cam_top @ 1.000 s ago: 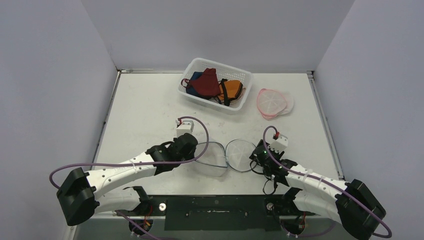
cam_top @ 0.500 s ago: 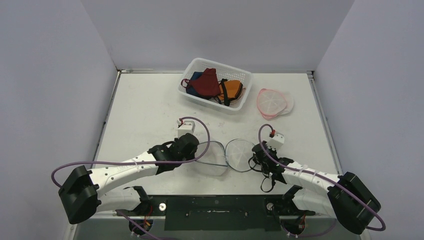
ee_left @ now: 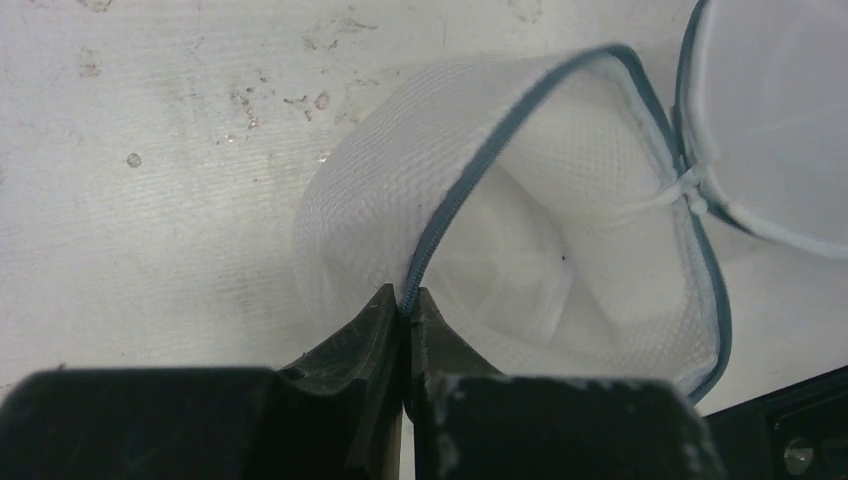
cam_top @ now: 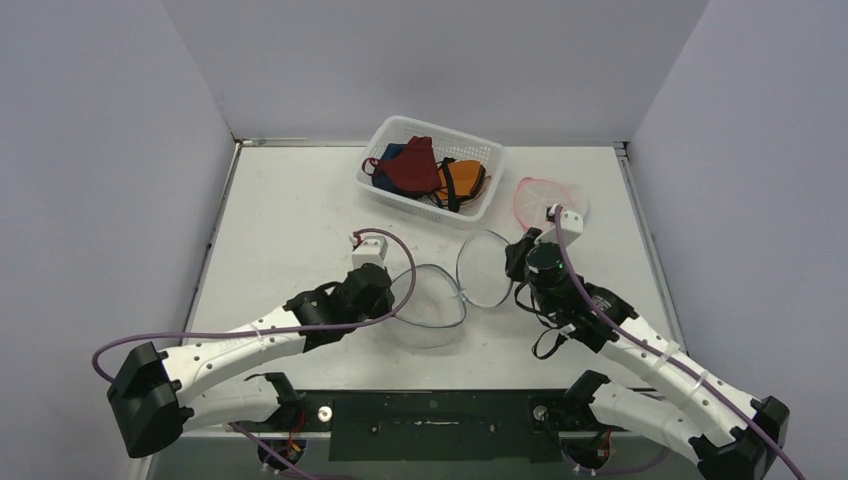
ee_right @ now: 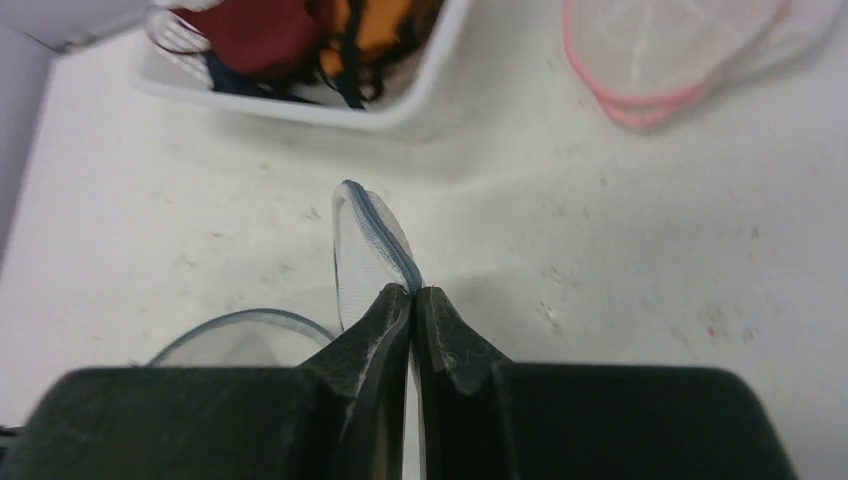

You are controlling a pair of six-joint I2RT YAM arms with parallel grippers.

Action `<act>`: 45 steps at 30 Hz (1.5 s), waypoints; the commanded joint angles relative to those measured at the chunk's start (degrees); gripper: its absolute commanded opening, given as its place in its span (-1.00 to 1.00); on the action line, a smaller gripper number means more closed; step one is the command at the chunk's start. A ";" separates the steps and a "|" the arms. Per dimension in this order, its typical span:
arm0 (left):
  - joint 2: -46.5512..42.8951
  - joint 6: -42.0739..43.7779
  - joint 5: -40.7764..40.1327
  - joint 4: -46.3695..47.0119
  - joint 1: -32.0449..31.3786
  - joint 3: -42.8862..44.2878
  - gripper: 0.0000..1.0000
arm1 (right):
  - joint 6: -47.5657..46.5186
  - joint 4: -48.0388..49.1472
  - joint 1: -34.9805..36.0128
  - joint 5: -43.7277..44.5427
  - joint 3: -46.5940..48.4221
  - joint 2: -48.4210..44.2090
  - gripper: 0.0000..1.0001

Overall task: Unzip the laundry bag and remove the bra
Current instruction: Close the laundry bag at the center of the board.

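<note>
Plain pale lavender walls point(cam_top: 430, 60) close in the white desk point(cam_top: 290, 210) at nine, twelve and three o'clock. Its top looks scuffed and speckled under soft, even light.

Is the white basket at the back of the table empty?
No, the top view shows the white basket holding a heap of clothing, with a red garment and an orange garment plainly visible.

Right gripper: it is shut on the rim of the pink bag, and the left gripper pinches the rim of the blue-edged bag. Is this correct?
No. The right gripper is shut on the other half of the blue-edged bag, not on the pink bag, which lies untouched farther back; the right wrist view shows it. The left gripper does pinch the rim of the blue-edged bag.
</note>
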 commanded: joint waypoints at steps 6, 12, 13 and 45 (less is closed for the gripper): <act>-2.14 -1.29 2.63 9.73 -0.10 6.69 -0.94 | -19.45 -7.80 6.80 -0.24 21.01 2.03 -0.89; -1.18 -1.97 2.59 13.23 -0.02 8.58 -0.93 | -24.49 -7.34 8.88 -5.72 26.88 0.86 -0.89; -0.73 -2.00 2.90 13.45 0.01 8.87 -0.93 | -24.85 -6.95 8.96 -6.66 26.94 0.28 -0.89; 1.81 -2.95 14.65 10.29 7.15 9.70 0.30 | -17.17 -1.23 12.03 -3.78 6.99 -5.42 -0.89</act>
